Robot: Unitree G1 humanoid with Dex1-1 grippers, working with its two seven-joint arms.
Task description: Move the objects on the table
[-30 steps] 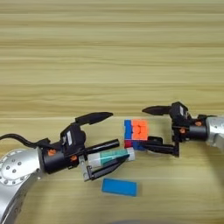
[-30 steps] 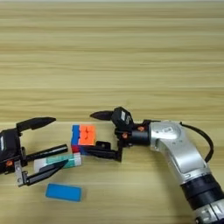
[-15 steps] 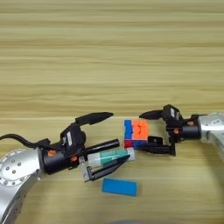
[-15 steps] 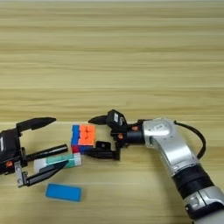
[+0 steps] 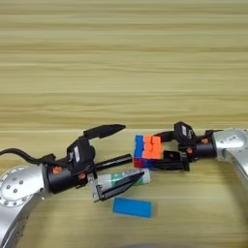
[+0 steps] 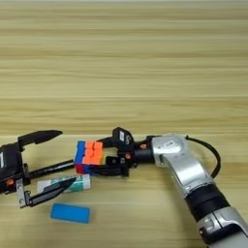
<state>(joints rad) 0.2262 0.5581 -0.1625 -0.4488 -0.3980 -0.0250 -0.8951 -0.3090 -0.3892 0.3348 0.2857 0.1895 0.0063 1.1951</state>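
The right hand (image 6: 107,154) closes its two black fingers on the multicoloured plastic puzzle cube (image 5: 147,151). Left of the cube, the left hand (image 5: 117,153) gapes open around the black marker pen (image 5: 112,162) and white-green glue stick (image 5: 122,177). A flat blue rectangular block (image 5: 132,207) lies on the wooden tabletop (image 5: 121,63) below the cube.

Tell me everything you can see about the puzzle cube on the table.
The puzzle cube rests on the wooden table, near its middle. Its top shows orange squares with a blue column on the left, and red along the lower side. The right gripper has a black finger on either side of it. The black marker lies just left.
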